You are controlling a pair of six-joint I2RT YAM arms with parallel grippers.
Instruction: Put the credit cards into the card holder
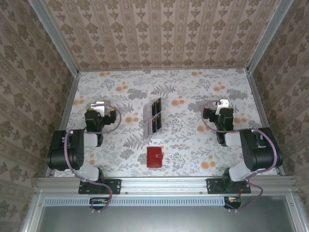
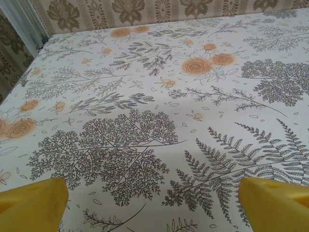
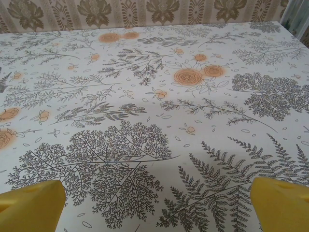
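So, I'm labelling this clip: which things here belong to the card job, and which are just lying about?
Part of the job:
- credit cards, dark, at mid-table
- card holder, red, closed, nearer the arms

Just there:
- clear rack the cards stand in, useful only as their starting place
- flowered table cover

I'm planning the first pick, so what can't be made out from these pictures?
- The credit cards, top external: too small and overlapping in the clear rack to count.
- The card holder, top external: too small to tell whether its snap is fastened.
- The left end effector and right end effector, wrist views: fingers cut off by the bottom edge.
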